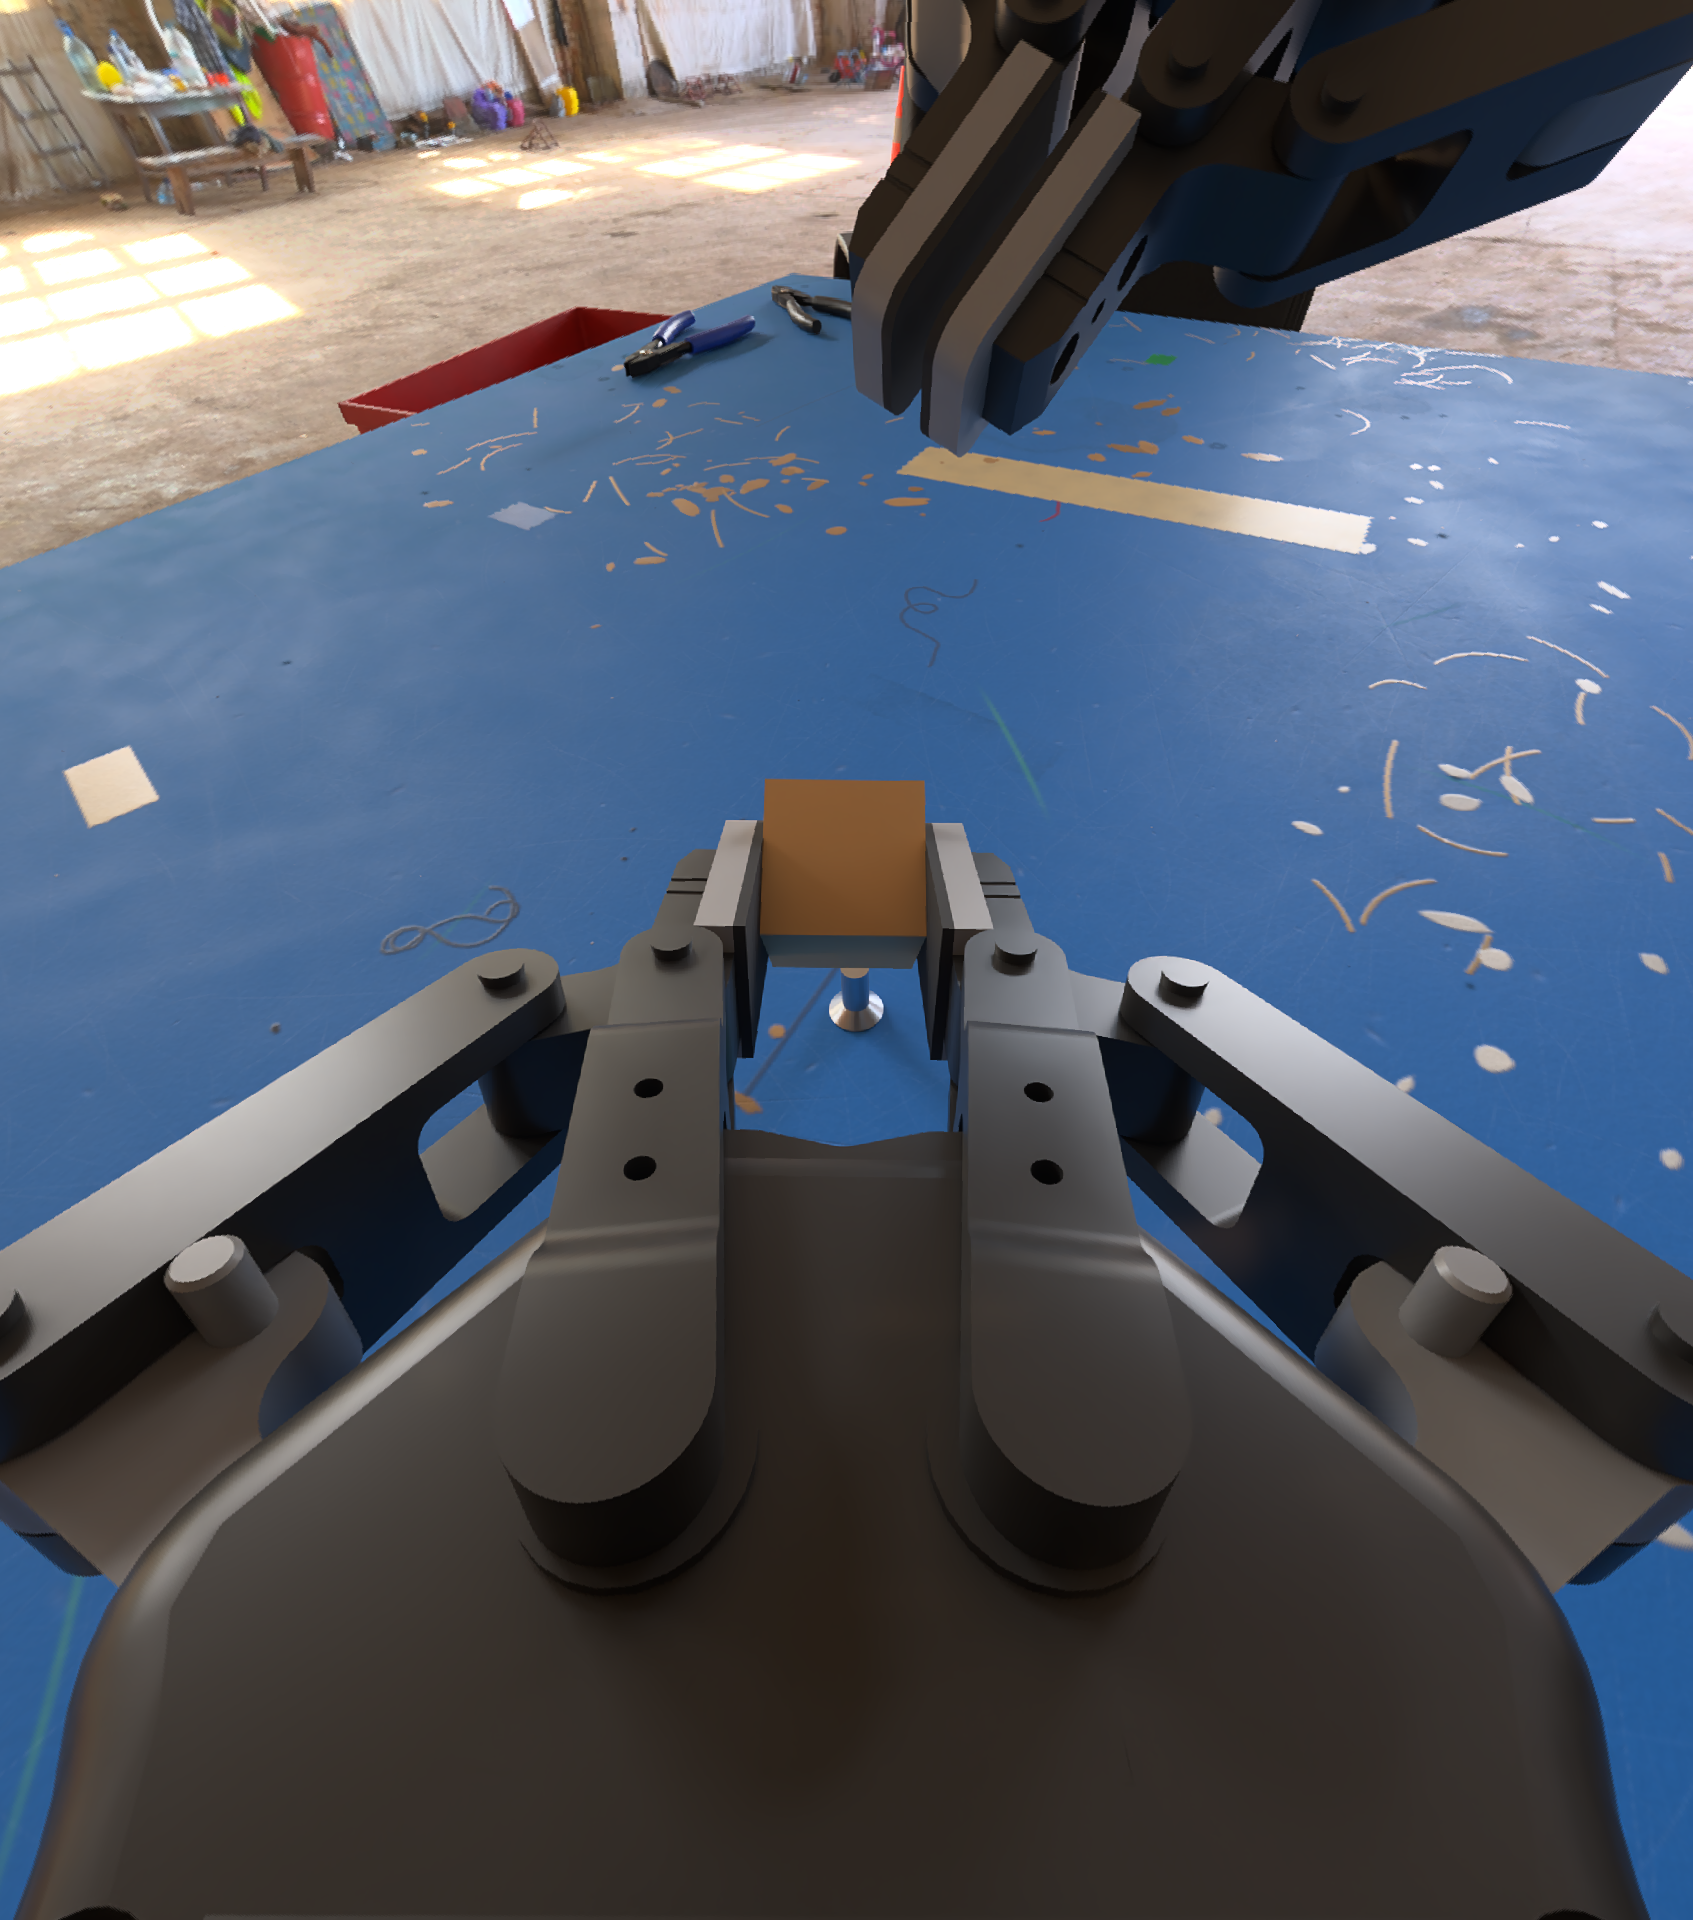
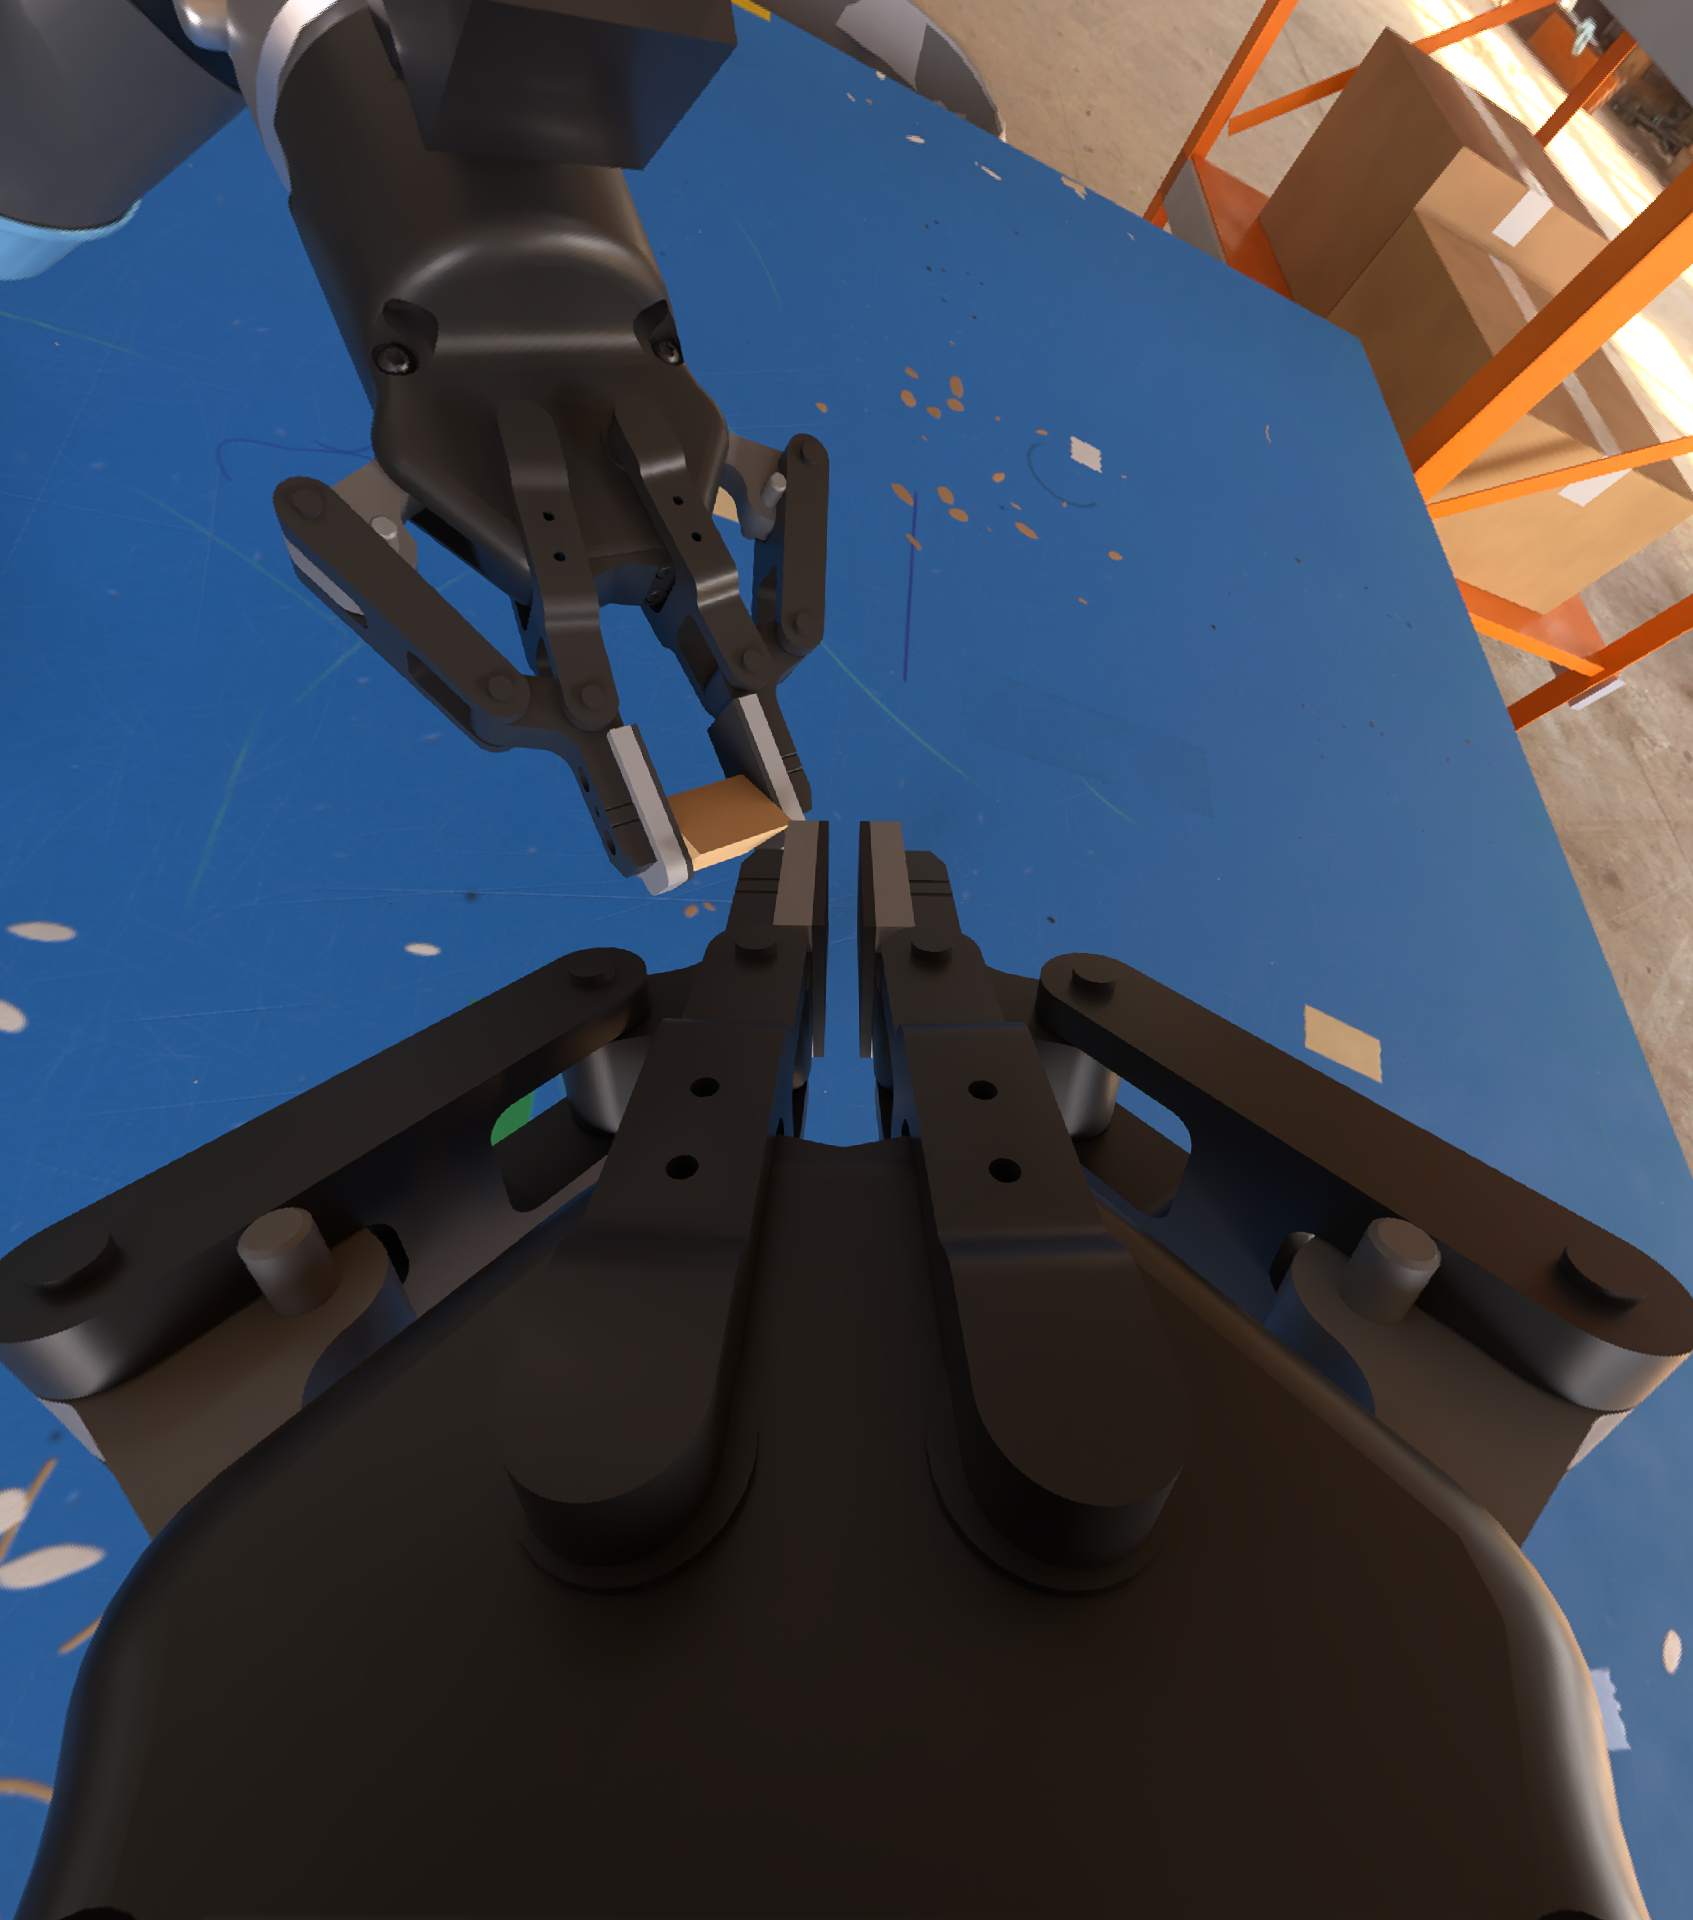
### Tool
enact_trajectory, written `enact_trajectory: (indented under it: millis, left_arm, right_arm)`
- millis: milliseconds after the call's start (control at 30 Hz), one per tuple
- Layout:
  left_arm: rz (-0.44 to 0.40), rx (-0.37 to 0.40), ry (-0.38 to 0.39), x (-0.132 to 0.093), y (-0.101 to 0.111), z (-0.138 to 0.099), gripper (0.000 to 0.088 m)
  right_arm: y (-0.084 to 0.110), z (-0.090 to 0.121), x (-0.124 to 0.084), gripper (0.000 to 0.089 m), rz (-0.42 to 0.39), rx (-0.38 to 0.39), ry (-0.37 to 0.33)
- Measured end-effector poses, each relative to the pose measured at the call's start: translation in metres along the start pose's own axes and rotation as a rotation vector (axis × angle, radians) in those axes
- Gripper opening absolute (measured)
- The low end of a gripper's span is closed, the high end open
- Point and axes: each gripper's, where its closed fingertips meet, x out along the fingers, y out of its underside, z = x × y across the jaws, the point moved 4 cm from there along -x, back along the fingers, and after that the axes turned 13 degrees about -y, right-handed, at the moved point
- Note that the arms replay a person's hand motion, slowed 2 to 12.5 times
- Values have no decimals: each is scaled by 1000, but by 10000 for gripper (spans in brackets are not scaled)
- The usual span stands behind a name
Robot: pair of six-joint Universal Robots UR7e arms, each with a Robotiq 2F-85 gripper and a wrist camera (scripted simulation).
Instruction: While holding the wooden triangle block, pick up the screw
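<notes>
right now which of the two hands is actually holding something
The left hand: its fingers clamp the wooden triangle block above the screw. The right hand holds nothing, with only a narrow bare gap between its fingers.

Dark grey hand (image 1: 844, 883); pale fingertips (image 1: 730, 873)

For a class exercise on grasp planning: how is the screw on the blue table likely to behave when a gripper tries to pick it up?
The screw looks like rigid metal, so it probably won't bend. Its smooth, shiny surface may slip between flat pads. It seems to stand on its flared head, shaft up, beneath the block held by the left gripper; a sideways nudge would likely tip it, and it could then roll.
</notes>
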Motion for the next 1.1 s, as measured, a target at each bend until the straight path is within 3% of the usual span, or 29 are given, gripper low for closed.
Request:
enact_trajectory:
  millis: [1100]
  left_arm:
    - [-8,8,1,-1,-1,0,253]
  right_arm:
    - [0,-1,-1,55,-13,34,-22]
